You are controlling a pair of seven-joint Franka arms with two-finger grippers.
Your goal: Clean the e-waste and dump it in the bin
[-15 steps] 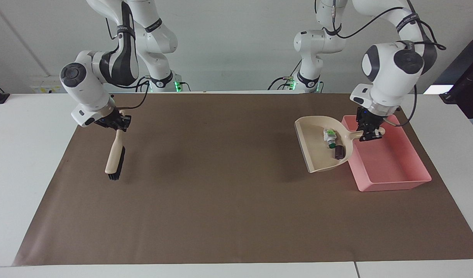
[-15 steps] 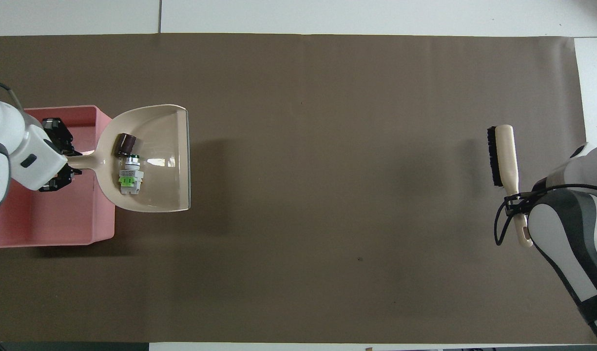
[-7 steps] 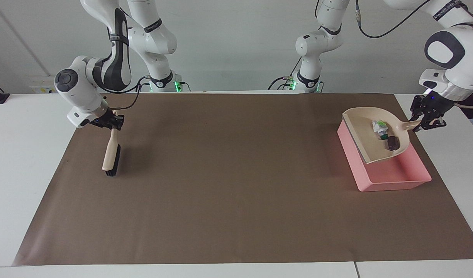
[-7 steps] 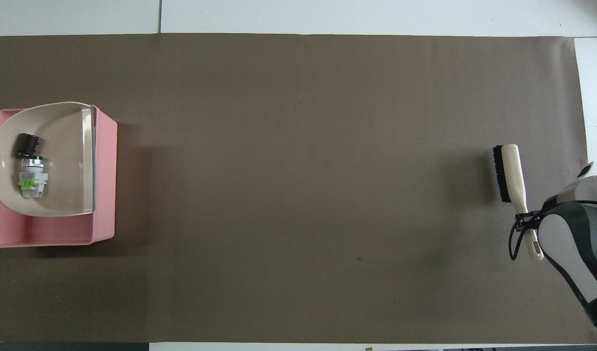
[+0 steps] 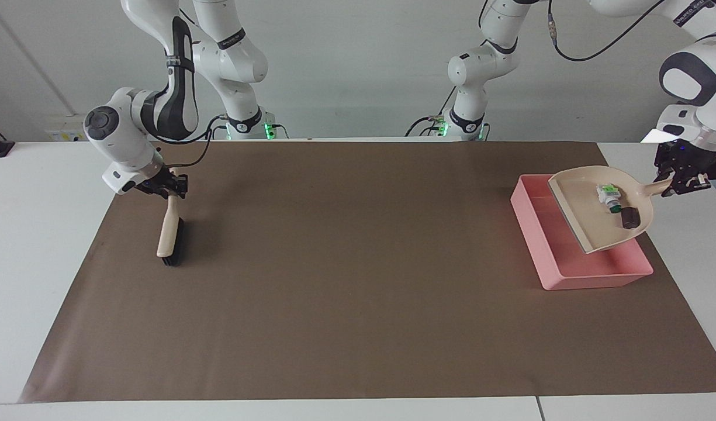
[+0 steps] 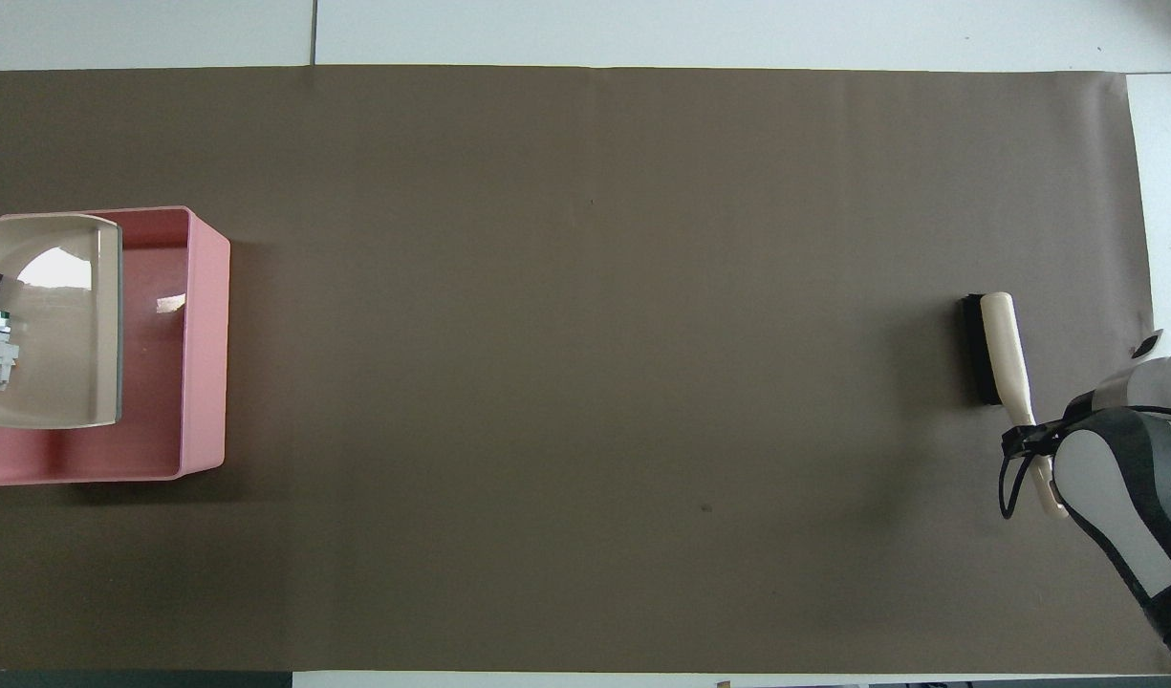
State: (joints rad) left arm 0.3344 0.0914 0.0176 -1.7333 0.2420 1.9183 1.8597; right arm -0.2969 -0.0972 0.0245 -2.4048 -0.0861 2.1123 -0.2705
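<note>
Currently the e-waste lies in the beige dustpan (image 5: 597,213): the white piece with the green end (image 5: 608,195) sits just beside the dark block (image 5: 629,218), both toward the handle end of the pan. The dustpan is held in the air over the bin (image 5: 536,245), the pink tray at the left arm's end of the brown mat (image 5: 358,269), with its open lip tilted down toward the tray's inside. The tray's floor shows bare in the overhead view.

The left gripper (image 5: 682,175) has its jaws pinched on the dustpan's handle, over the edge of the surface just outside the tray; its arm drops in from high above, the wrist bent down to the handle.

The right gripper (image 5: 169,186) is near the right arm's end of the mat, its arm folded low and slanting down. Whether its jaws grip or only flank the brush (image 5: 172,234) handle I cannot tell. The brush lies flat on the mat.
</note>
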